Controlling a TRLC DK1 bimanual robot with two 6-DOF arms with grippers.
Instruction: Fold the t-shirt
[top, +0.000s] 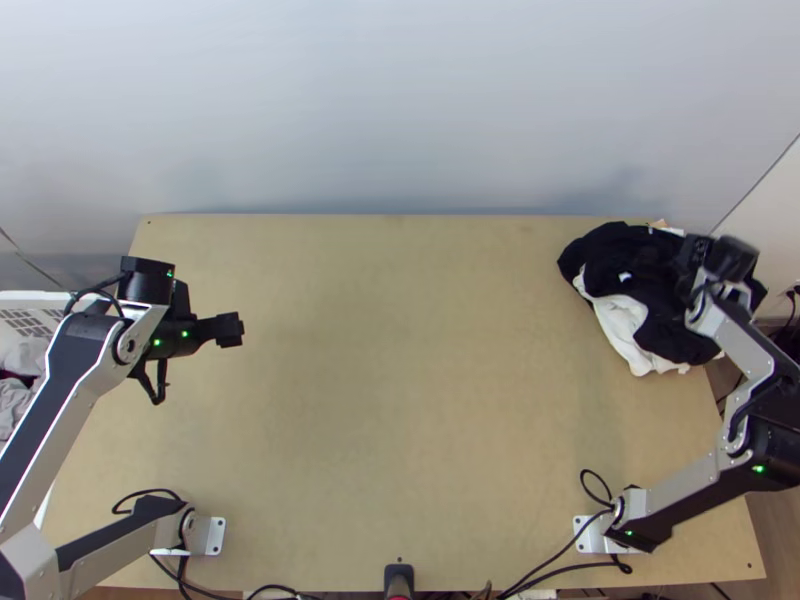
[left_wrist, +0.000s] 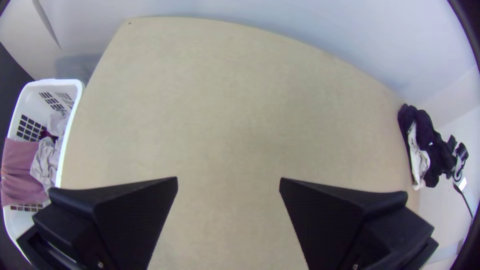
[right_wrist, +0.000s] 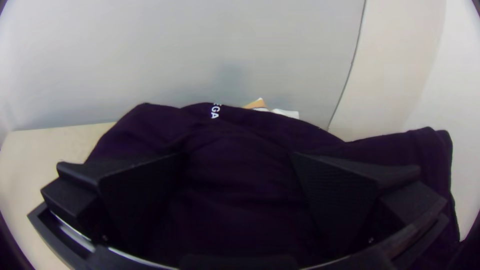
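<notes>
A black garment (top: 625, 262) lies bunched with white cloth (top: 622, 322) at the table's far right corner; whether it is a t-shirt I cannot tell. My right gripper (top: 690, 258) is over this pile. In the right wrist view my right gripper (right_wrist: 239, 160) stands open above the dark cloth (right_wrist: 235, 135), which shows between its fingers and has white letters near its upper edge. My left gripper (top: 228, 330) is above the table's left part, far from the pile. In the left wrist view my left gripper (left_wrist: 228, 182) is open, with bare table between its fingers.
The wooden table (top: 400, 400) is bare across its middle. A white basket (left_wrist: 75, 100) with pink and grey cloths stands beyond the left edge. A wall (top: 400, 110) rises along the far edge. Black cables (top: 560, 555) lie near the right arm's base.
</notes>
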